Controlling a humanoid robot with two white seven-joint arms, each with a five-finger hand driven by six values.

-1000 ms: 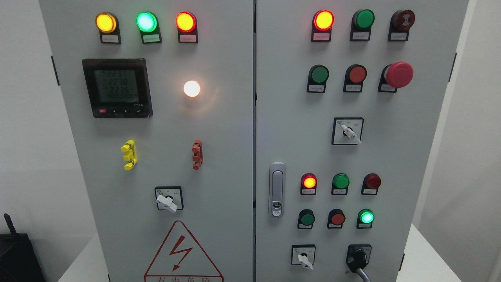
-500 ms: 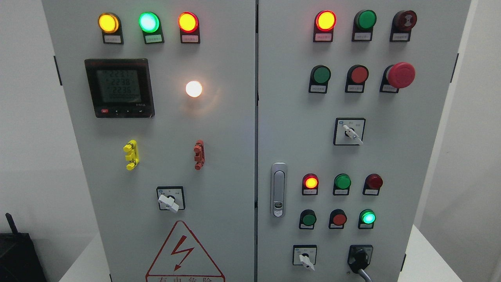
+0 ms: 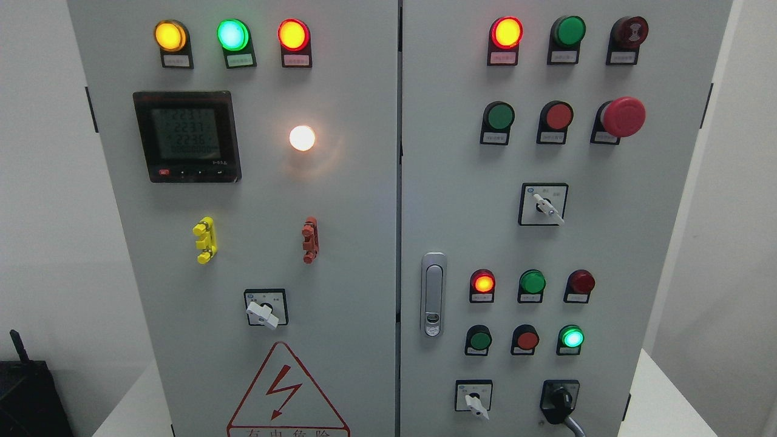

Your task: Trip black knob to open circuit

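Note:
The black knob [image 3: 558,403] sits on a black square plate at the lower right of the grey cabinet's right door [image 3: 607,243]. Its handle points down and to the left, and a grey cable hangs from below it. To its left is a white-handled selector switch [image 3: 473,400]. Neither of my hands nor any arm shows in the head view.
The cabinet fills the view. Right door: lamps, push buttons, a red mushroom button [image 3: 623,116], a white selector [image 3: 544,205], a silver door handle [image 3: 433,294]. Left door: a digital meter [image 3: 186,136], a lit white lamp [image 3: 301,138], a white selector [image 3: 264,311]. A black box [image 3: 27,397] stands lower left.
The whole cabinet has drifted slightly to the right in the picture as the head view shifted. The knob and switches keep their positions on the panel.

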